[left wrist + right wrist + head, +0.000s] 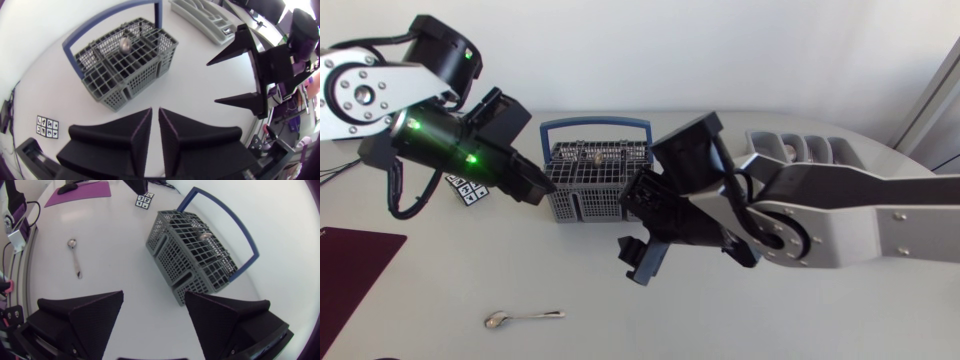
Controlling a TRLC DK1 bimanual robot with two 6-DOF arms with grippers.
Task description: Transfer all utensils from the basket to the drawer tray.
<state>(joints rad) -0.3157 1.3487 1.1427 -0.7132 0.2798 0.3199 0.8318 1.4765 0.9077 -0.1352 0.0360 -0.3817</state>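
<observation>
Among the utensils in sight on the white bench (800, 320) were a spoon (523, 318) lying alone near the front edge, and a second utensil (125, 45), rounded metal end up, standing in one of the far compartments of the grey basket (595, 180). The basket, with its blue handle (596, 126), stood toward the middle of the bench's far edge. The left gripper (155, 112), jaws closed on nothing, hung just beside the basket's left side. The right gripper (154, 295), jaws spread wide and empty, hovered off its near right corner. The grey drawer tray (800, 148) lay by the far right edge and a purple mat (350, 268) at the left edge.
</observation>
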